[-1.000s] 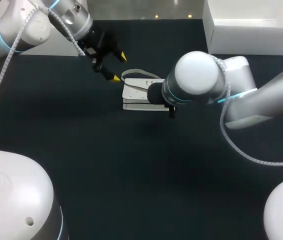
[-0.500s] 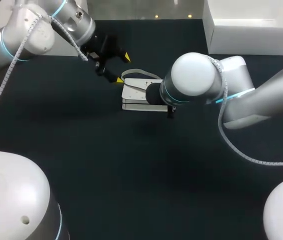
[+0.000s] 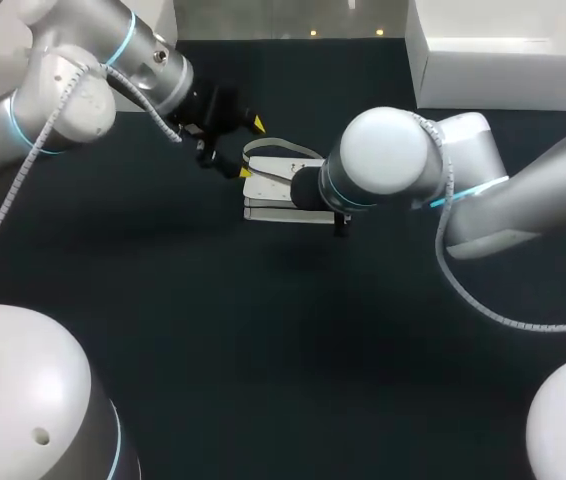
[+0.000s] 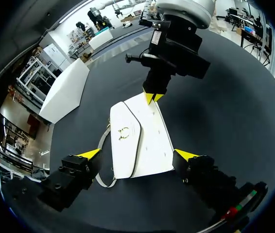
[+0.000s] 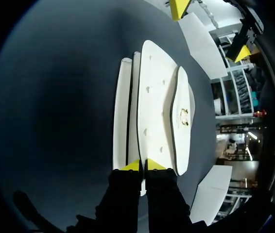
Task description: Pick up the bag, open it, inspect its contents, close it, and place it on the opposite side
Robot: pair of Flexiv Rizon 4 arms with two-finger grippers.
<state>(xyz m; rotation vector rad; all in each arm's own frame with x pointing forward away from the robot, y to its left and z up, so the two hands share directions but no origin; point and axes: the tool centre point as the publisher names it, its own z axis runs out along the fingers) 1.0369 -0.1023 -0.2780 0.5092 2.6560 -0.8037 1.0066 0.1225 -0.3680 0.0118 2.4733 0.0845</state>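
The white bag (image 3: 268, 190) lay flat in the middle of the counter (image 3: 263, 340), with the right claw (image 5: 143, 166) clamped on its right edge and the left claw (image 3: 252, 148) spread apart, still in the air near its left end.

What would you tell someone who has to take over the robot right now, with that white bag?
Left gripper: open, still in the air near the bag's left end, not gripping.
Right gripper: fingers almost together, pinching the edge at the bag's other end.
The bag lies flat on the dark table, about in the middle, flap shut.
Done: the right arm is at the bag, nothing more.
Left to do: lift it, open it, look inside, close it, set it down on the other side.
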